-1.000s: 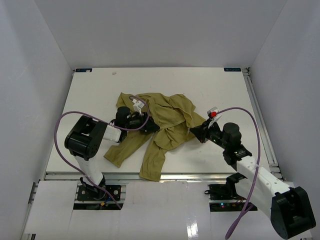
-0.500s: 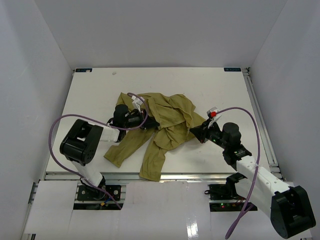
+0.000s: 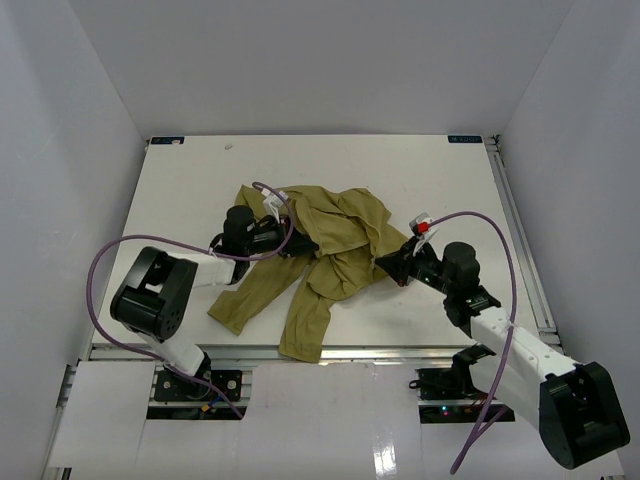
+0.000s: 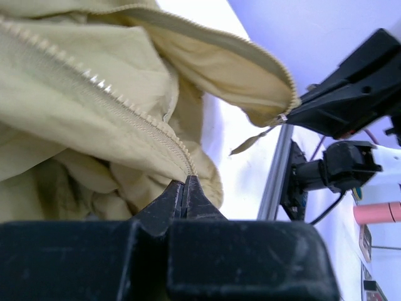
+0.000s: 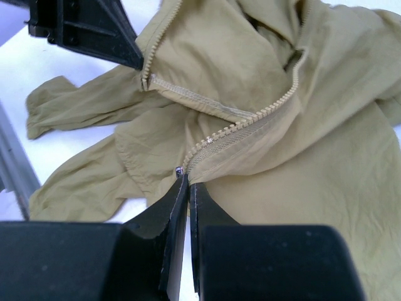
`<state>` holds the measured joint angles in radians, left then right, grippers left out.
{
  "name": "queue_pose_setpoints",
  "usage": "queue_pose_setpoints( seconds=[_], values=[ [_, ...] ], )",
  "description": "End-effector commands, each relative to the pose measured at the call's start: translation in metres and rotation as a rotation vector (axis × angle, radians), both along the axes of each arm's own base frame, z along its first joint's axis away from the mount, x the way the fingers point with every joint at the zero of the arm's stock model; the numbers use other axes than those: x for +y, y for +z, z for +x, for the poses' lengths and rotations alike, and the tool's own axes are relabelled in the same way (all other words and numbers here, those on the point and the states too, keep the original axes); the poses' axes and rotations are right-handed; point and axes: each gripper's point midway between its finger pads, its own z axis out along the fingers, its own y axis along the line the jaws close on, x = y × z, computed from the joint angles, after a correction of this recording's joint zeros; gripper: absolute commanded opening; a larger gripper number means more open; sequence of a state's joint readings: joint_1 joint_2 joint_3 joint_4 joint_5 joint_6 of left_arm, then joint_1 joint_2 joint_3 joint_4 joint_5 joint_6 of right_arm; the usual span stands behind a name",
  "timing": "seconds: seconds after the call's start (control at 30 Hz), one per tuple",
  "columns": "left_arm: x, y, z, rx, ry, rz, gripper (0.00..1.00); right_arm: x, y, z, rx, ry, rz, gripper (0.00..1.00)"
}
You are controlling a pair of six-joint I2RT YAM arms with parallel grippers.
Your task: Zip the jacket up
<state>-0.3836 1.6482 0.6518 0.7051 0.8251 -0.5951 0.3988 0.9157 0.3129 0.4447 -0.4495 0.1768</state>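
Jacket point(image 3: 345, 225): 1, thin olive-green cloth, wrinkled, heaped at the middle of the white table point(image 3: 430, 175), front unzipped. 2 long sleeves point(image 3: 245, 300), limp and flat, trailing toward the near edge. 2 zipper rows point(image 5: 250, 119) of small pale teeth along the open front, apart, curving through the folds. Left gripper point(image 4: 186, 183): black, fingers pressed together, clamped on the jacket's zipper edge, on the left of the heap in the top view. Right gripper point(image 5: 187, 179): black, fingers almost together, pinching the lower end of 1 zipper row on the right of the heap. 2 purple cables point(image 3: 115, 265) looping over the arms. 1 metal rail point(image 3: 520, 240) along the table's right edge. Plain white walls point(image 3: 300, 70) on 3 sides. Bunched cloth between both grippers, hiding part of the teeth.
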Motion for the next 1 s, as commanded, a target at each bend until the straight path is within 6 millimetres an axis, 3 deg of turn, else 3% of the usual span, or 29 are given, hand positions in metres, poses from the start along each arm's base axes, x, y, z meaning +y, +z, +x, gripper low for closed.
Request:
queue_pose_setpoints(
  seconds=[0.0, 0.2, 0.37, 0.67, 0.97],
  values=[
    [-0.008, 0.054, -0.019, -0.093, -0.122, -0.098, 0.00, 0.026, 0.049, -0.009, -0.150, 0.162, 0.083, 0.08],
    [-0.012, 0.076, -0.037, -0.121, -0.168, -0.125, 0.00, 0.051, 0.062, -0.011, -0.190, 0.224, 0.067, 0.08],
    [-0.031, 0.077, -0.059, -0.144, -0.224, -0.123, 0.00, 0.069, 0.069, -0.019, -0.204, 0.272, 0.063, 0.08],
    [-0.028, 0.096, -0.084, -0.196, -0.260, -0.239, 0.00, 0.074, 0.058, -0.026, -0.209, 0.292, 0.051, 0.08],
    [-0.024, 0.101, -0.091, -0.261, -0.224, -0.240, 0.00, 0.077, 0.068, -0.045, -0.244, 0.342, 0.081, 0.08]
  ],
)
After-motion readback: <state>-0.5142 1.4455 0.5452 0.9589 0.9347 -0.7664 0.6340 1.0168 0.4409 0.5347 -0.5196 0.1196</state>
